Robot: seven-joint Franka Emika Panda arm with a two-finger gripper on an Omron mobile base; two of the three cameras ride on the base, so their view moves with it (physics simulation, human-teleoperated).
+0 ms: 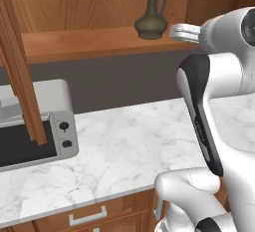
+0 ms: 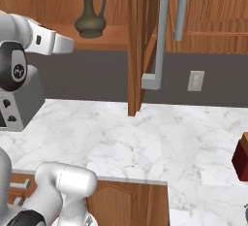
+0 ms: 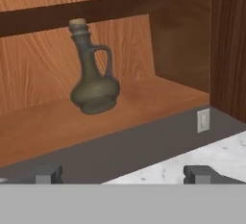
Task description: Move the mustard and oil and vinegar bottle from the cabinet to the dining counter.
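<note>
Wide-open and empty, the gripper (image 3: 122, 174) points at the oil and vinegar bottle (image 3: 94, 71), its two dark fingertips (image 3: 47, 174) standing far apart at the bottom of the hand view with nothing between them. That flask stands upright on the wooden shelf of the cabinet (image 1: 79, 42), cork stopper on top and small side handle turned toward the cabinet's side wall; in the left base view the hand is just beside it but clearly apart.

My judgement is that the step in hand is the reach for the flask. To do it well, the hand should come in level with the narrow neck or upper belly, jaws straddling the body rather than the handle, and close only once the flask sits centred between the pads. The round belly looks likely to slip, so a grip where it narrows seems safer. Lift straight up before drawing back, clear of the open cabinet door (image 2: 135, 45) and its grey bar handle (image 2: 160, 31). Below lie the marble worktop (image 1: 129, 146) and toaster oven (image 1: 37, 126).
</note>
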